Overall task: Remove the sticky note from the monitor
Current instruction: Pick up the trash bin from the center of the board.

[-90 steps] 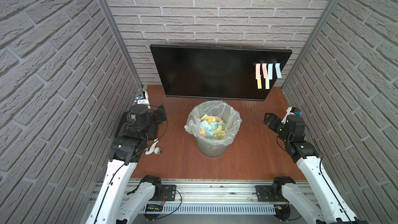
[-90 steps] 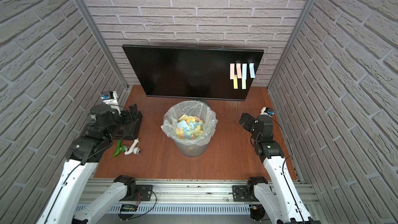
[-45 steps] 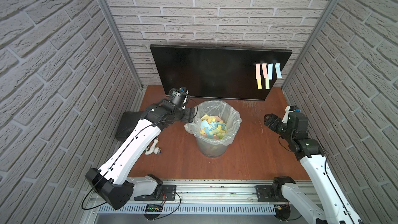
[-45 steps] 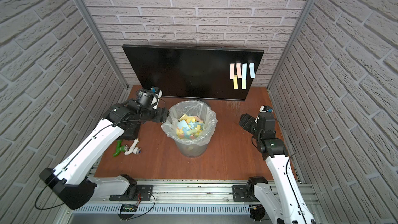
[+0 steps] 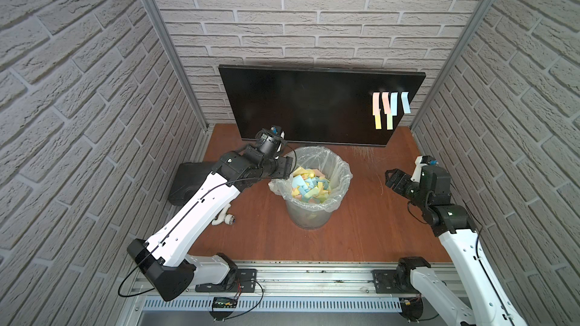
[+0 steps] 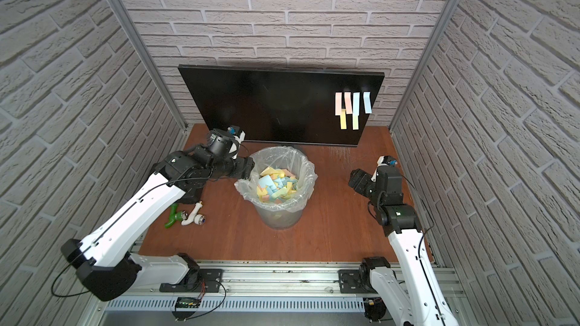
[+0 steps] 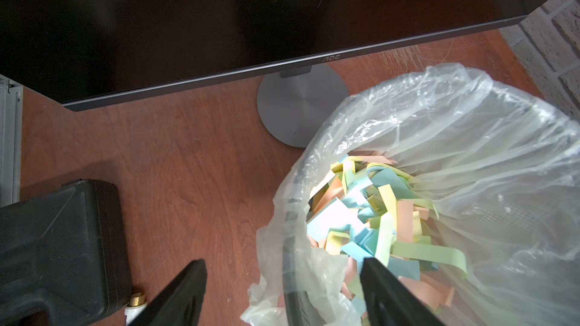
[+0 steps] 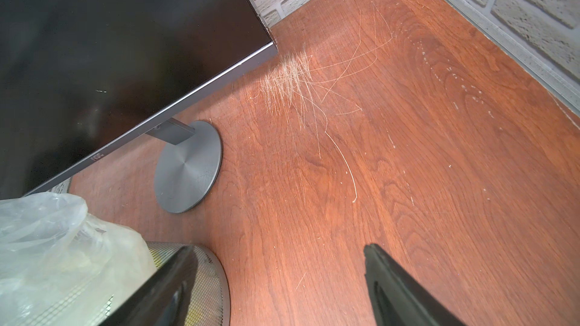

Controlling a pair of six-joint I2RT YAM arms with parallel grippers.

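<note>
The monitor (image 5: pixel 307 105) (image 6: pixel 266 105) stands at the back, its dark screen also in the left wrist view (image 7: pixel 219 10) and the right wrist view (image 8: pixel 110 26). Several sticky notes (image 5: pixel 376 103) (image 6: pixel 338 103), pink, blue and yellow strips, hang on the screen's right part. My left gripper (image 5: pixel 287 167) (image 6: pixel 248 169) (image 7: pixel 282 261) is open above the bin's left rim, one finger outside and one over the paper. My right gripper (image 5: pixel 392 177) (image 6: pixel 356 180) (image 8: pixel 279 247) is open and empty over the table at the right, well below the notes.
A mesh bin (image 5: pixel 309 214) (image 6: pixel 279 214) (image 8: pixel 207 277) with a clear liner (image 7: pixel 470 152) holds several coloured paper strips at mid-table. A black case (image 5: pixel 188 183) (image 7: pixel 56 246) and pipe fittings (image 6: pixel 194 217) lie at the left. The monitor's round base (image 7: pixel 301 105) (image 8: pixel 188 170) sits behind the bin. Brick walls close both sides.
My left arm has swung from over the black case at the left across to the bin's left rim. The right gripper has shifted only slightly.
</note>
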